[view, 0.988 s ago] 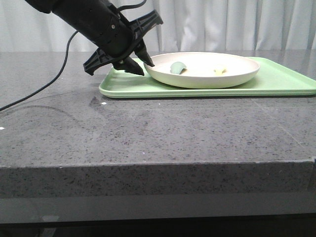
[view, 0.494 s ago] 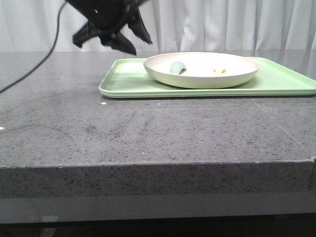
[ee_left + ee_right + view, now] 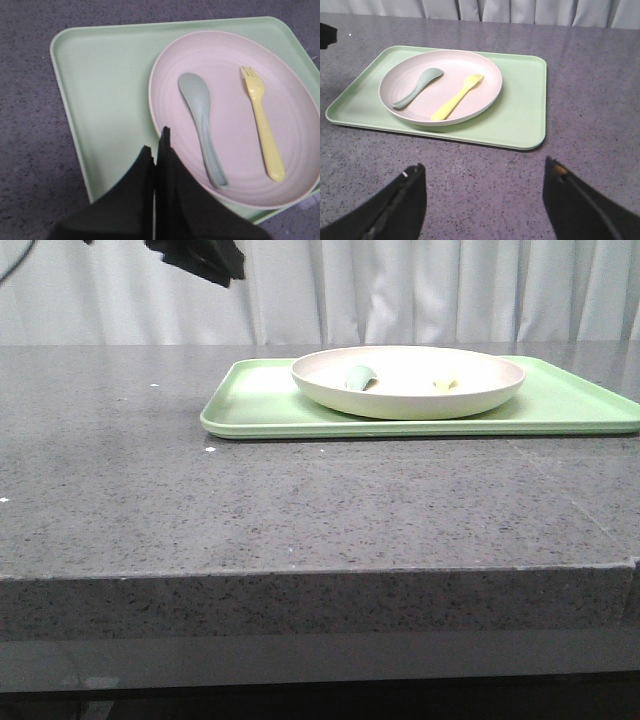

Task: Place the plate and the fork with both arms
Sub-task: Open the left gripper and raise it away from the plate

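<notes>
The cream-white plate (image 3: pixel 480 400) rests on the light green tray (image 3: pixel 260 410) at the back right of the table. The pale yellow fork (image 3: pixel 262 130) lies inside the plate (image 3: pixel 230 75), beside a teal-green spoon (image 3: pixel 202 125). My left gripper (image 3: pixel 156 145) is shut and empty, high above the plate's rim and the tray; in the front view only its dark tip (image 3: pixel 215 265) shows at the top left. My right gripper (image 3: pixel 482 172) is open and empty over bare table, short of the tray (image 3: pixel 520 95). From there the plate (image 3: pixel 450 65) and fork (image 3: pixel 456 97) show in full.
The dark speckled stone table (image 3: pixel 300 510) stretches left of and in front of the tray. The teal spoon (image 3: pixel 417 86) lies left of the fork in the plate. White curtains (image 3: pixel 420 290) hang behind the table.
My left gripper has lifted from the plate's left rim, up and to the left, almost out of the front view. The plate, fork and tray have not moved.
</notes>
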Robot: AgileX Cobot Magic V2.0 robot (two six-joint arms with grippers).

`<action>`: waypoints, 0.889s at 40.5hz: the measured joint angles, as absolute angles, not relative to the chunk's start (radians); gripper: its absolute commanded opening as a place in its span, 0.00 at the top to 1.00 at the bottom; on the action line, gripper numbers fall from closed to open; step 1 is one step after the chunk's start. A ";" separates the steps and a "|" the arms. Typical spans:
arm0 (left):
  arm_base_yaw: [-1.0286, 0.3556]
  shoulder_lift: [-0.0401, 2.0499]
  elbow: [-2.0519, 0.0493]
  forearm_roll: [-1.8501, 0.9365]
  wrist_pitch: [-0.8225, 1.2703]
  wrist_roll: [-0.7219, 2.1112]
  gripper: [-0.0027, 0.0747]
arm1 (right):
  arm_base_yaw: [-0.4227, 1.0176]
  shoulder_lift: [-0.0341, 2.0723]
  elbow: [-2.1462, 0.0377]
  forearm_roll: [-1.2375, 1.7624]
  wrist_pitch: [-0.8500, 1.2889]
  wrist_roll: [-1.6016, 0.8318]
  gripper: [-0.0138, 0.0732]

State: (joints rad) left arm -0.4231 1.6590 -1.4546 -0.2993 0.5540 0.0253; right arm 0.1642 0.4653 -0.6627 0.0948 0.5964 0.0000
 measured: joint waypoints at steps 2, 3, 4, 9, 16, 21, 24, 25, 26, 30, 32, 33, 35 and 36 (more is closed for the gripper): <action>-0.423 1.619 -1.413 -0.280 0.543 0.025 0.99 | 0.164 0.465 -0.663 0.095 0.598 0.000 0.24; -0.423 1.593 -1.392 -0.273 0.537 0.027 0.99 | 0.164 0.465 -0.663 0.095 0.599 0.000 0.24; -0.423 1.565 -1.363 -0.265 0.527 0.027 0.99 | 0.164 0.465 -0.663 0.095 0.600 0.000 0.24; -0.423 1.432 -1.210 -0.250 0.465 0.029 0.99 | 0.164 0.465 -0.663 0.095 0.604 0.000 0.24; -0.423 1.205 -0.988 -0.198 0.353 0.048 0.99 | 0.164 0.465 -0.663 0.095 0.604 0.000 0.24; -0.423 1.039 -0.873 -0.140 0.318 0.053 0.99 | 0.164 0.465 -0.663 0.095 0.604 0.000 0.24; -0.423 0.932 -0.808 -0.116 0.315 0.053 0.99 | 0.164 0.465 -0.663 0.095 0.604 0.000 0.24; -0.423 0.906 -0.792 -0.110 0.313 0.053 0.99 | 0.164 0.465 -0.663 0.095 0.604 0.000 0.24; -0.423 0.873 -0.771 -0.107 0.313 0.054 0.99 | 0.164 0.465 -0.663 0.095 0.604 0.000 0.24; -0.423 0.756 -0.699 -0.101 0.313 0.054 0.99 | 0.164 0.465 -0.663 0.095 0.604 0.000 0.24; -0.423 0.695 -0.663 -0.100 0.313 0.054 0.99 | 0.164 0.465 -0.663 0.095 0.604 0.000 0.24; -0.423 0.661 -0.643 -0.100 0.313 0.054 0.99 | 0.164 0.465 -0.663 0.095 0.604 0.000 0.24; -0.423 0.608 -0.612 -0.100 0.313 0.054 0.99 | 0.164 0.465 -0.663 0.095 0.604 0.000 0.24; -0.423 0.564 -0.588 -0.100 0.313 0.054 0.99 | 0.164 0.465 -0.663 0.095 0.604 0.000 0.24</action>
